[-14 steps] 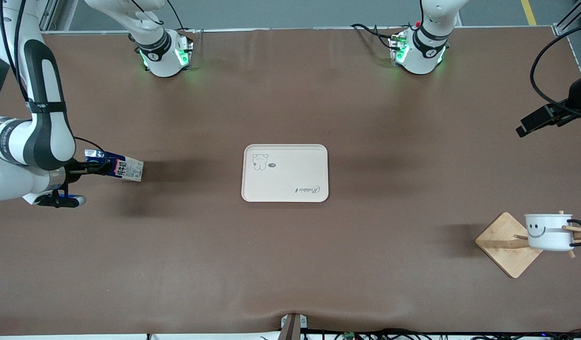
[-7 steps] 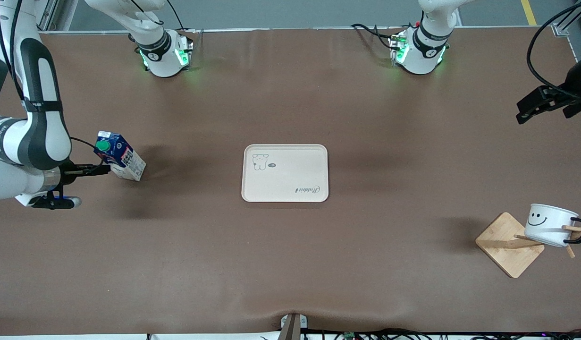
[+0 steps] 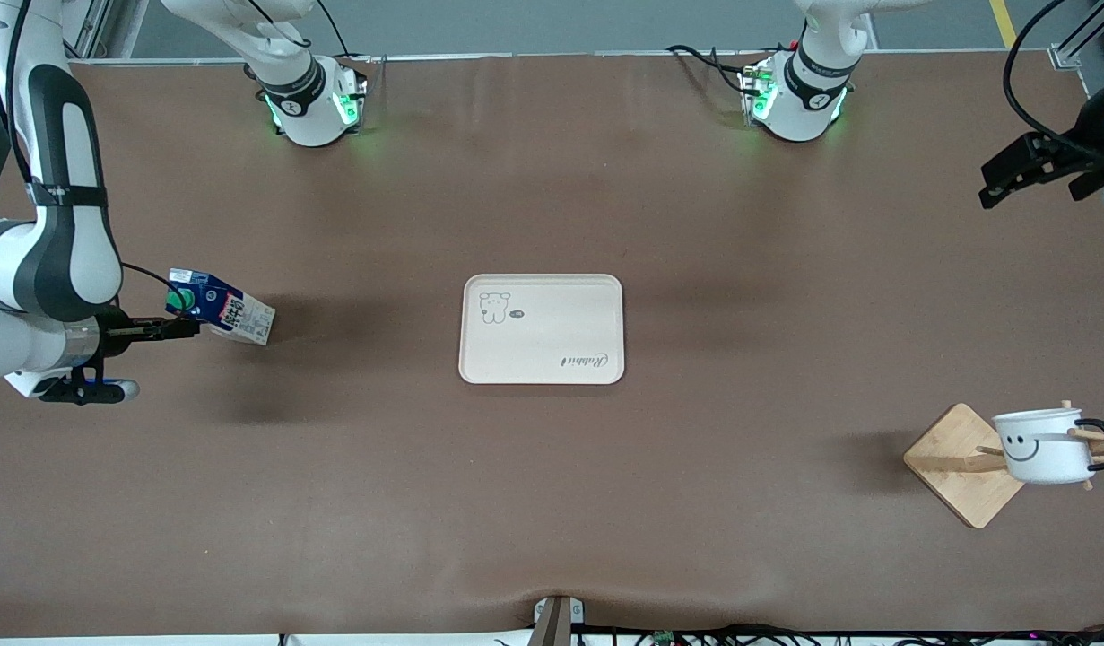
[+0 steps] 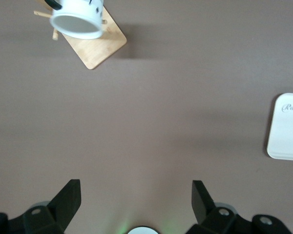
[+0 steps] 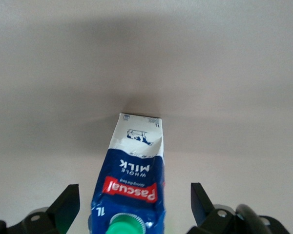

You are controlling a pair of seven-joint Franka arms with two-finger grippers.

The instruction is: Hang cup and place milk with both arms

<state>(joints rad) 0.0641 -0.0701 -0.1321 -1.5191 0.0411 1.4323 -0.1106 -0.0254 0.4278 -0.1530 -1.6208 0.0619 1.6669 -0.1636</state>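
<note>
Milk (image 3: 220,308) tilted on table (image 3: 552,493), right gripper (image 3: 186,328) released beside it
Cup (image 3: 1045,445) hangs on rack (image 3: 960,467); left gripper (image 3: 1022,170) spread, empty, at tray's (image 3: 543,329) two o'clock

milk (image 5: 134,185) top cut off in right wrist view, tray (image 4: 286,127) partly cropped

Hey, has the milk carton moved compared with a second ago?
Yes. The milk rocked up and tipped back: its foot stays the same way off the tray, but its capped top now sits a little farther from the tray, with the open right claw backed off it.
</note>
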